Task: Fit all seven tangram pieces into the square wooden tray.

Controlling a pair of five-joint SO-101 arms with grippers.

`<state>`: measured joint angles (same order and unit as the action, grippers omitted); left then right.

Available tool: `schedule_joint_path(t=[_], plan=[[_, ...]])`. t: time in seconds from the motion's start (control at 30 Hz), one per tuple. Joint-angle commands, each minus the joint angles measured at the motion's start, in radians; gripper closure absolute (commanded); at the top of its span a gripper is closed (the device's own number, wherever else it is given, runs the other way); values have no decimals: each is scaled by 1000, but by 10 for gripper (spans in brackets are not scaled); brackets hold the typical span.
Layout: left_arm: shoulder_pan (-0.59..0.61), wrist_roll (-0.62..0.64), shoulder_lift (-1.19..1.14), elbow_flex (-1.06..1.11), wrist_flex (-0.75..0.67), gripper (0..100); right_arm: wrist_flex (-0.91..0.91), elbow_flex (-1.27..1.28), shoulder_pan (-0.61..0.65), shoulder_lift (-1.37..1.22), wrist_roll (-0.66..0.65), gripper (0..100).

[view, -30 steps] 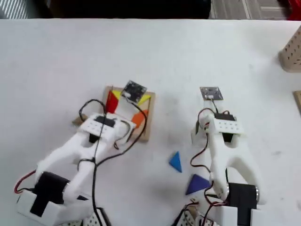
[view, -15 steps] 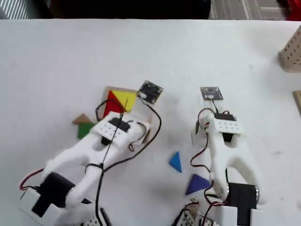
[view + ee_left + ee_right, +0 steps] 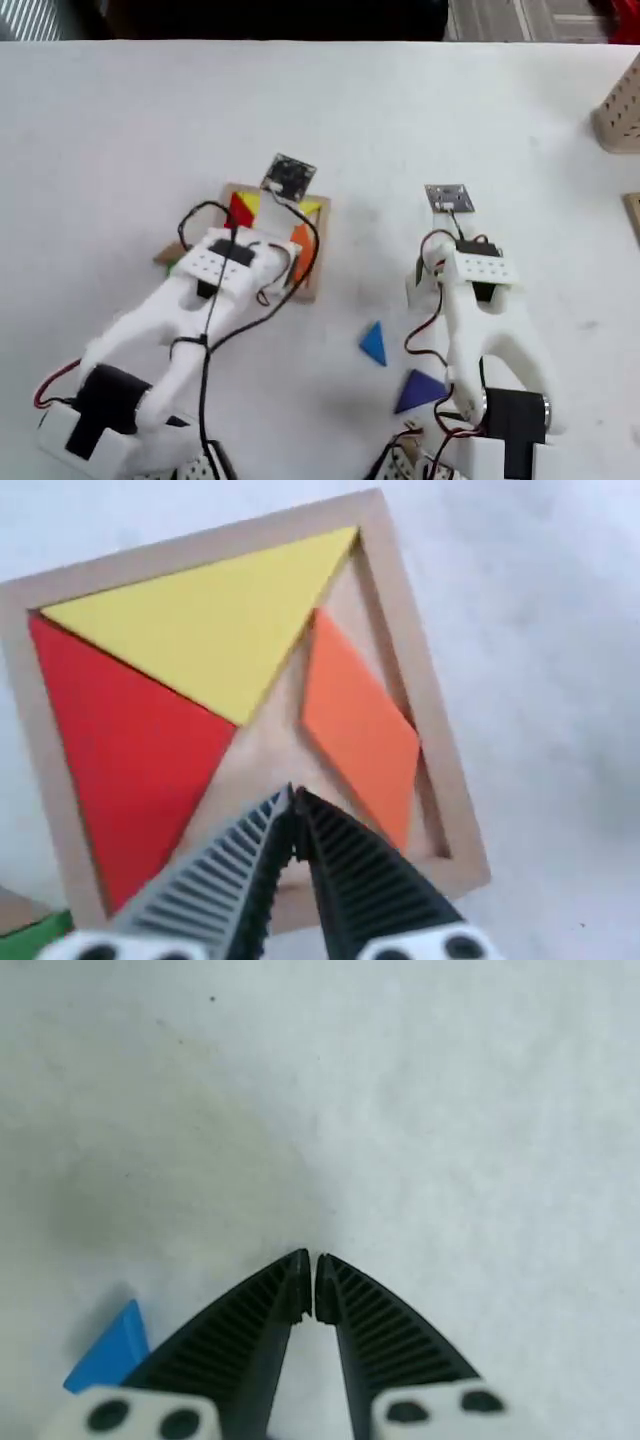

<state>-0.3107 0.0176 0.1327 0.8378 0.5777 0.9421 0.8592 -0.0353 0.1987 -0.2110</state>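
The left gripper, fingers pressed together on nothing, hangs over the wooden tray, which holds a yellow triangle, a red triangle and an orange piece. The right gripper, likewise closed and empty, sits near a blue triangle.

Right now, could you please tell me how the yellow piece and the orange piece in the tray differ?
The yellow piece is a triangle; the orange piece is four-sided. The yellow piece is clearly larger than the orange piece. The yellow piece lies against the red triangle, while bare wood separates the orange piece from it. Both lie flat inside the wooden tray.
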Motion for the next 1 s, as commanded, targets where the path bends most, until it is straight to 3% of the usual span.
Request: schedule_joint_path(t=[0.0, 0.17, 0.4, 0.97], plan=[[10, 2, 15, -44, -23, 978, -7, -5, 5, 41, -14, 974], [-53, 18, -81, -64, -91, 979, -7, -5, 5, 41, -14, 974], [-35, 80, -254, -245, -11, 979, -7, -5, 4, 44, -14, 974], [-35, 80, -275, -341, -48, 979, -5, -5, 7, 42, -14, 974]])
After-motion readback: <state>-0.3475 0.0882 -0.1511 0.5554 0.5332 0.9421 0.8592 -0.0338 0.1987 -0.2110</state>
